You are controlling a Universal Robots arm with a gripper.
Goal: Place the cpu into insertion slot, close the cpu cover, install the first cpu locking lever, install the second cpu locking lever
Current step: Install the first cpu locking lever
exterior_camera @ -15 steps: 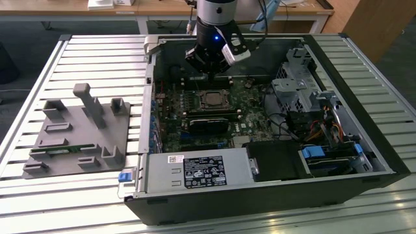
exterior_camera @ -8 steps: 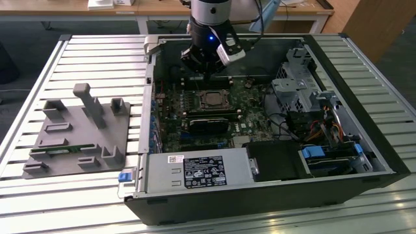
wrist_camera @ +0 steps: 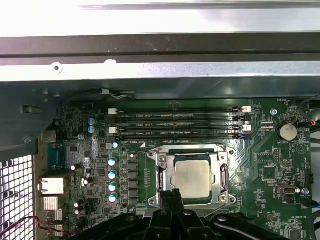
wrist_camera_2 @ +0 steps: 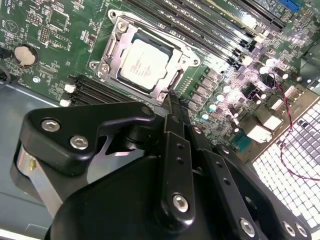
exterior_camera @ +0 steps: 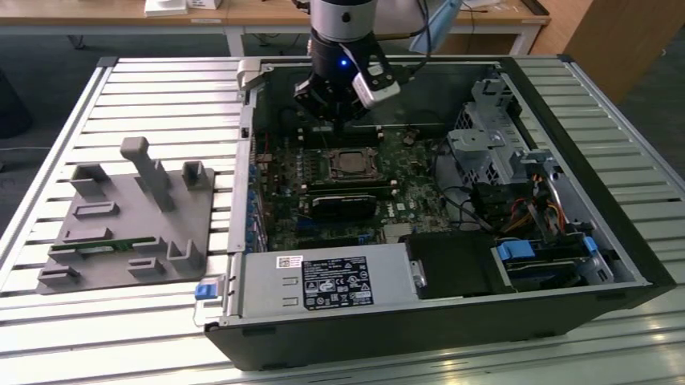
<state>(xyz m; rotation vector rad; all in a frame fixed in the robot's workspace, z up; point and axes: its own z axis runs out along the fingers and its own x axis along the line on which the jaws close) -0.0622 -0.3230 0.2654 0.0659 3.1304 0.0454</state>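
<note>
Resting on the slatted metal surface [exterior_camera: 139, 88], an open computer case [exterior_camera: 321, 341] is seen with its green motherboard [wrist_camera: 270, 165] exposed. The insertion slot [exterior_camera: 348, 164] is taken as the landmark. In the exterior view the arm's gripper [exterior_camera: 338, 120] is held just above the slot, a little towards the case's far wall. In both wrist views the jaws are drawn narrow, brought together with nothing seen between them. Their tips are placed close to one edge of the slot, and contact with it cannot be made out. The cpu cover [wrist_camera: 221, 176] is laid flat over the slot. The cpu [wrist_camera: 192, 176] is seated inside the slot, and its grey top is shown through the cover's window. The first two steps are therefore judged done. Whether either of the two locking steps is finished cannot be told, so that part of the work is judged to be left or under way.
</note>
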